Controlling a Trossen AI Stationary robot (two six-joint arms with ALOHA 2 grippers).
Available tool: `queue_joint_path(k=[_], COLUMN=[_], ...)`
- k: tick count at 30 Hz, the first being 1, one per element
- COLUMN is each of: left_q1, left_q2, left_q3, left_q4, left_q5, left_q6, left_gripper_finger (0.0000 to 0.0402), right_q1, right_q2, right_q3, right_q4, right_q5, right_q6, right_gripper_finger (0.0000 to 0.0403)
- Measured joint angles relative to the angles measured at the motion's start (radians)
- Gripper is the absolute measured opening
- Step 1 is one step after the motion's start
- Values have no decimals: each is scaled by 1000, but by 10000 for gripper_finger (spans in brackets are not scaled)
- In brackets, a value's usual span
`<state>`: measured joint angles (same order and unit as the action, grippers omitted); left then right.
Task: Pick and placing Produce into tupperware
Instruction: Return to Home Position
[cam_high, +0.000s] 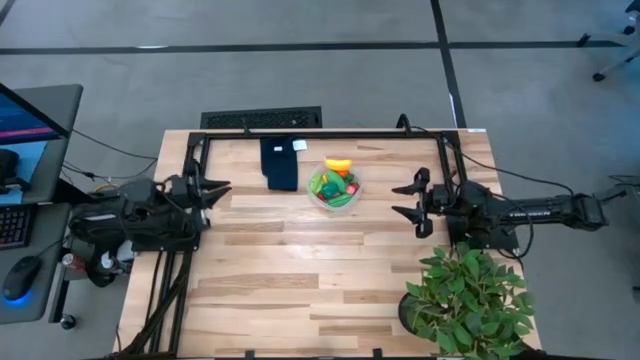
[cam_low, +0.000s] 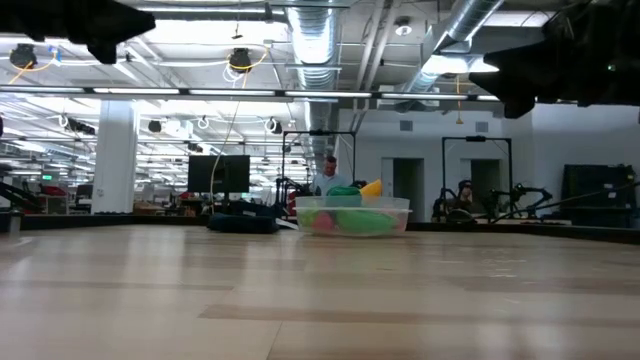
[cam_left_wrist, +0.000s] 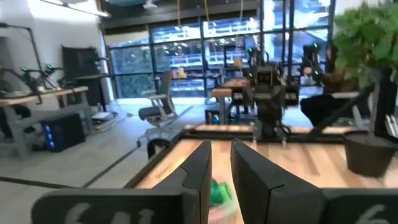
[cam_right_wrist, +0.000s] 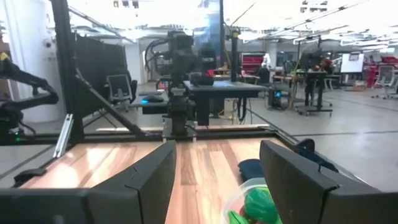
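When seen from above, the tupperware (cam_high: 357, 188) was found on the far middle part of the table (cam_high: 300, 280), just beside a folded blue cloth (cam_high: 281, 165). The produce (cam_high: 335, 188) was heaped inside it, mostly green pieces, with a yellow-and-orange piece (cam_high: 338, 164) at the far rim. The left gripper (cam_high: 224, 187) was held over the table's left edge and the right gripper (cam_high: 400, 200) over its right side, both well apart from the tupperware. A potted plant (cam_high: 468, 300) was set at the near right corner. From table height, the tupperware was seen across the boards, filled with green and pink shapes and topped by a yellow tip (cam_low: 371, 187). Through the left wrist camera, the left fingers (cam_left_wrist: 198, 180) were shown drawn almost together, only a thin slit being left and nothing being gripped. Through the right wrist camera, the right fingers (cam_right_wrist: 155, 180) were shown spread wide and empty, with the tupperware and the cloth seen beyond them.
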<state>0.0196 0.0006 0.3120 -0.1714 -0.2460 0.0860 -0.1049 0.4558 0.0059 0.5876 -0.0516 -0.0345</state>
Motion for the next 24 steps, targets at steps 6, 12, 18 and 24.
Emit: queue_joint_path(k=[6,12,18,24], left_q1=[0,-1,0,0], left_q2=[1,1,1,1], left_q3=[-148,-230,-232,-237], left_q4=[201,345,339,278], left_q5=[11,165,221,223], left_q6=[17,54,57,28], left_gripper_finger=[50,50,50,50], right_q1=[0,0,0,23], right_q2=[-39,-65,-65,-65], right_q3=[0,0,0,-1], right_q4=[-48,-99,-116,-116], right_q5=[0,0,-3,-3], right_q6=[-3,0,5,1], right_gripper_finger=[226,226,226,226])
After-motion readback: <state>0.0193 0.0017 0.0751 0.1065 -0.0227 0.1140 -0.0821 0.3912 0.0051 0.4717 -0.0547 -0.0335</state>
